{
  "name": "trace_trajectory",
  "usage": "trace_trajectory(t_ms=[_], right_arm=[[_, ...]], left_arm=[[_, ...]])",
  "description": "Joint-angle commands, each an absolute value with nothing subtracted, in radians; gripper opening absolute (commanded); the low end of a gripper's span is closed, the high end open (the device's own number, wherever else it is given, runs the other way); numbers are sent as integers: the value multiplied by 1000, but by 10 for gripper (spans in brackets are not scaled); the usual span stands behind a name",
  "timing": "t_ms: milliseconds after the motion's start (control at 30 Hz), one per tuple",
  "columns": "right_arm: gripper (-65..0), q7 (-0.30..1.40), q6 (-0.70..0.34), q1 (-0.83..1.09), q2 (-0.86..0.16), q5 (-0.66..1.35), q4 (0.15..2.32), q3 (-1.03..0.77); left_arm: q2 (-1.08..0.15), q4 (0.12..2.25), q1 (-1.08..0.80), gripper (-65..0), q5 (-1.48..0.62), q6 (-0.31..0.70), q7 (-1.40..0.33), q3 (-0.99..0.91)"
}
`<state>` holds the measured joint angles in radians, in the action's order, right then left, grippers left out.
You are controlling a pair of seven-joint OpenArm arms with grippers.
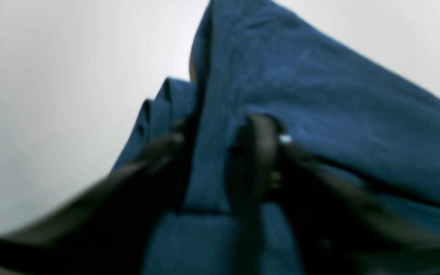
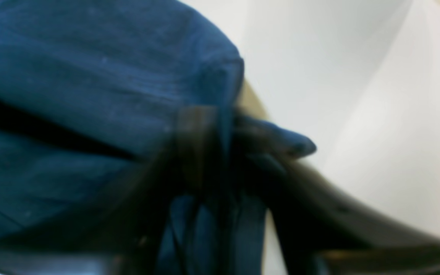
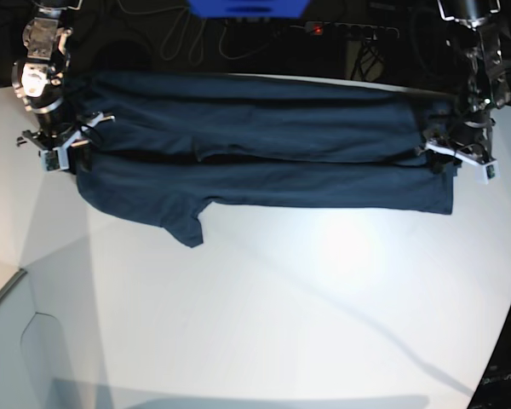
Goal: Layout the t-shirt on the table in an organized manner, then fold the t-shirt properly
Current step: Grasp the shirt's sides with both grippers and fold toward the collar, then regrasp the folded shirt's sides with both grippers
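The dark navy t-shirt is stretched in a long band across the far half of the white table, with a lengthwise fold along its middle and one sleeve hanging toward me at the left. My right gripper is shut on the t-shirt's left end; in the right wrist view its black fingers pinch bunched cloth. My left gripper is opening at the right end, and the left wrist view shows its fingers around a strip of fabric.
Dark cables and a power strip lie behind the table's far edge. A blue object sits at the top centre. The table's curved edge cuts in at the lower left.
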<state>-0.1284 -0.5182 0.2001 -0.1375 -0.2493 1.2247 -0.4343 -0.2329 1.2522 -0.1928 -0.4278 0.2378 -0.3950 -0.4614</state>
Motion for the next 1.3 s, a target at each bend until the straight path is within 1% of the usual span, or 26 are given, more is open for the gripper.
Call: trace_trajectory(t_ms=[0, 100, 233, 300, 400, 600, 833, 933, 1000, 1133, 1267], right_arm=[[-453, -154, -512, 196, -150, -234, 1248, -441], [-402, -154, -512, 197, -150, -234, 1288, -443], [-390, -154, -512, 197, -148, -232, 1331, -443], [-390, -154, -512, 196, -145, -232, 1337, -443], [-390, -154, -512, 188, -140, -232, 1340, -443], [-390, -148, -512, 182, -124, -232, 1340, -437], [-390, -148, -512, 165, -122, -236, 1340, -441], [-390, -148, -512, 165, -120, -236, 1340, -441], [-390, -148, -512, 165, -120, -236, 1340, -440], [-390, -148, -512, 165, -120, -236, 1340, -437], [-390, -151, -512, 163, -120, -234, 1340, -437]], left_arm=[[-249, 1300, -199, -368, -435, 245, -369, -469], [-249, 1402, -226, -360, -435, 240, -369, -504], [-229, 1448, -216, -358, -427, 240, -369, -582], [-231, 1438, -171, -357, -424, 240, -369, -595], [-246, 1369, -113, -357, -378, 243, -367, -593], [-245, 1124, 90, -357, -269, 246, -361, -588], [-245, 941, 216, -356, -199, 248, -358, -588], [-243, 908, 232, -356, -185, 248, -358, -579], [-245, 892, 232, -356, -188, 248, -351, -536], [-243, 885, 223, -356, -182, 246, -269, -463], [-245, 822, 223, -358, -183, 243, -259, -452]])
